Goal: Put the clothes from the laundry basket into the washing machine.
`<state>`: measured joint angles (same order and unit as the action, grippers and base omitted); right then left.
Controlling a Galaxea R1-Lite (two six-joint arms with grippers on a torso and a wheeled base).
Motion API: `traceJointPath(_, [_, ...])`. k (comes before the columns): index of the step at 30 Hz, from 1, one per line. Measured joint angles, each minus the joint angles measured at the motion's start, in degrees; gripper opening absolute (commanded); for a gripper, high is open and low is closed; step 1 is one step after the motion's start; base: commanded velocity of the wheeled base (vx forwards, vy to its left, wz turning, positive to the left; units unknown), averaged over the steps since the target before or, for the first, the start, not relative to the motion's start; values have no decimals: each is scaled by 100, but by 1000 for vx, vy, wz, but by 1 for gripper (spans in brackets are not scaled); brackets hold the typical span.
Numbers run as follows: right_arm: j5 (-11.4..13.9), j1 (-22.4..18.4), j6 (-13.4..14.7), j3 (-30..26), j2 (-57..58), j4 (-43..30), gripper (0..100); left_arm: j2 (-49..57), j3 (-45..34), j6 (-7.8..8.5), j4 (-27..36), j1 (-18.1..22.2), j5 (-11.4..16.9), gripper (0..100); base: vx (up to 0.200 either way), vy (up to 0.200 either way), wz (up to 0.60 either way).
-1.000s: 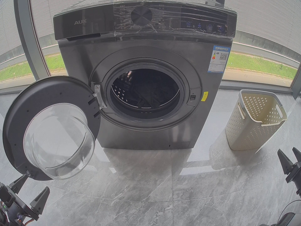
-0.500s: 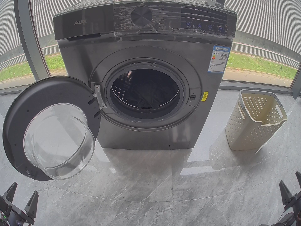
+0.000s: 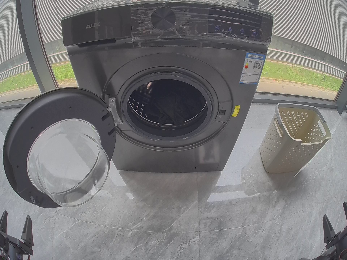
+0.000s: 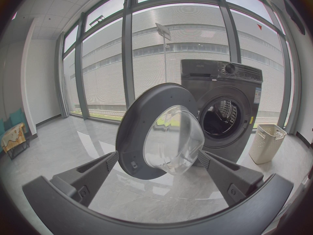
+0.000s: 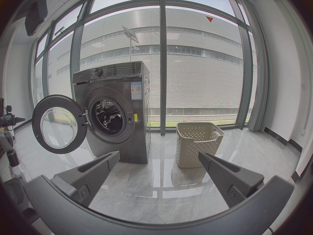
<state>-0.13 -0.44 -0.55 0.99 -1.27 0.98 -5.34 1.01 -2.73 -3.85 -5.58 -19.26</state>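
Observation:
The grey washing machine (image 3: pixel 166 58) stands ahead with its round door (image 3: pixel 58 145) swung wide to the left. Dark clothes (image 3: pixel 170 107) lie inside the drum, also seen as dark clothes (image 5: pixel 112 121) in the right wrist view. The cream laundry basket (image 3: pixel 294 138) stands on the floor right of the machine, and its visible inside looks bare. My left gripper (image 3: pixel 16 216) is low at the near left, open and holding nothing, well short of the door. My right gripper (image 3: pixel 335 211) is low at the near right, open, in front of the basket (image 5: pixel 199 144).
Glossy grey marble floor (image 3: pixel 188 213) spreads between me and the machine. Tall windows and their frames (image 3: pixel 29 37) run behind it. The open door (image 4: pixel 137 131) juts out into the left side. A small table (image 4: pixel 13 137) stands far off to the left.
Both grippers have dropped back toward me, sliding to the lower corners of the head view. The machine, door and basket have not moved.

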Motion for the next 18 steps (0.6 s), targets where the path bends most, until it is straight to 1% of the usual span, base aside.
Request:
traceJointPath(2, [-5,-5,20,0,20,-2,100,22,0,17,5,88,-66,100,0,0,0])
traceJointPath(3, [-7,-7,28,0,30,-2,100,57,0,16,11,201,9,100,0,0,0])
traceJointPath(5, [-7,-11,34,0,39,-5,100,123,0,5,18,322,251,100,0,0,0])
traceJointPath(7, [-9,-11,39,0,48,-5,100,195,0,-13,33,401,580,100,0,0,0])
traceJointPath(8, [-11,-11,45,0,50,-2,100,247,0,-28,66,440,789,100,0,0,0])
traceJointPath(10, [-13,-11,55,0,54,0,100,311,0,-63,174,482,996,100,0,0,0])
traceJointPath(11, [-16,-13,55,2,54,0,100,336,0,-72,207,499,1037,100,0,0,0])
traceJointPath(14, [-38,-18,52,2,56,0,100,394,0,-17,317,528,1187,100,0,0,0])
traceJointPath(15, [-49,-18,45,2,56,0,100,408,0,38,321,532,1336,100,0,0,0])
traceJointPath(17, [-65,-18,41,2,56,0,100,430,0,218,343,540,1724,100,0,0,0])
traceJointPath(18, [-65,-18,41,2,56,0,100,435,0,251,352,538,1809,100,0,0,0])
